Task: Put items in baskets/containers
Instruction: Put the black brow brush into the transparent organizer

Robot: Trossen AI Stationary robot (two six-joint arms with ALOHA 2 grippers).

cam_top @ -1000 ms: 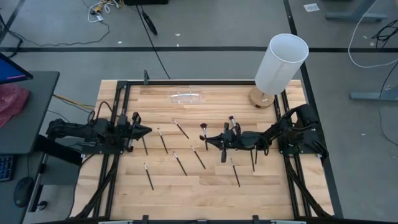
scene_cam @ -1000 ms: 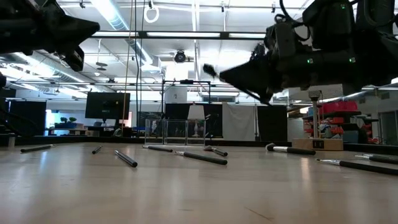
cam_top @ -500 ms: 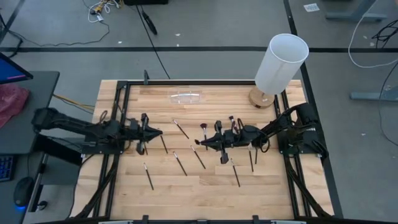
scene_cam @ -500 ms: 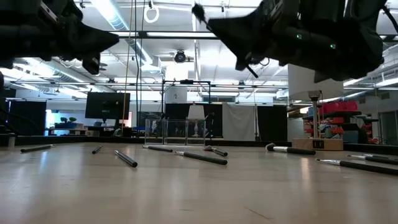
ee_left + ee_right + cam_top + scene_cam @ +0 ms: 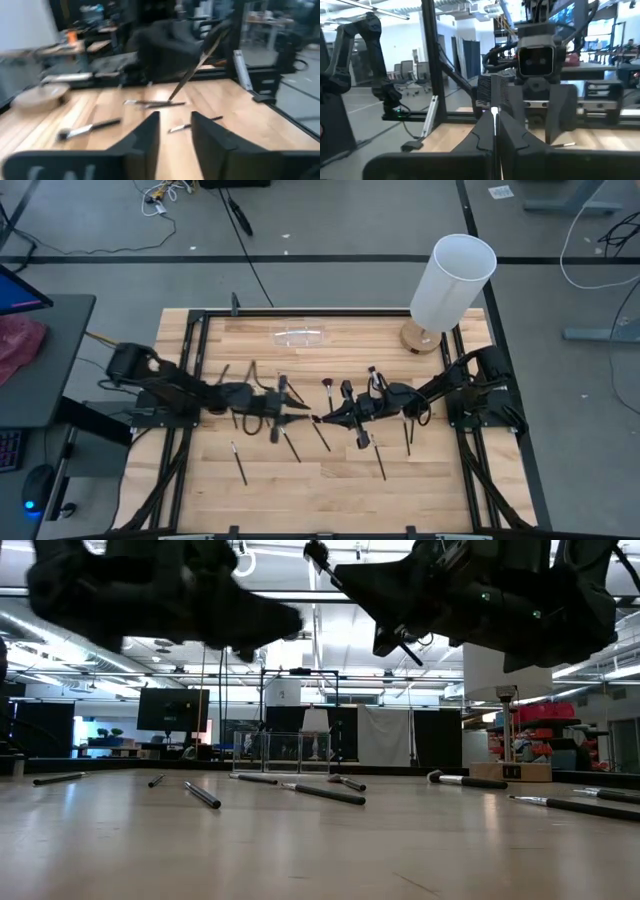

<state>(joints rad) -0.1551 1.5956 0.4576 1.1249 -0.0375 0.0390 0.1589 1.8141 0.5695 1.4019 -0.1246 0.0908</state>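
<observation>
High view: both arms reach toward the middle of the wooden table [image 5: 330, 485], the left gripper [image 5: 298, 419] and right gripper [image 5: 320, 418] nearly tip to tip, with loose makeup brushes [image 5: 379, 461] scattered around them and the clear organiser box [image 5: 301, 336] well apart near the far edge, beside the white cylinder [image 5: 452, 280]. Low view: the right gripper [image 5: 345, 578] hangs above the table, clamped on a slim brush [image 5: 322, 558] that sticks up at a slant. Left wrist view: the left gripper's fingers [image 5: 147, 136] stand apart and empty — the held brush [image 5: 197, 64] shows ahead; right wrist view — the right fingers [image 5: 485, 131] are pressed together on its handle.
</observation>
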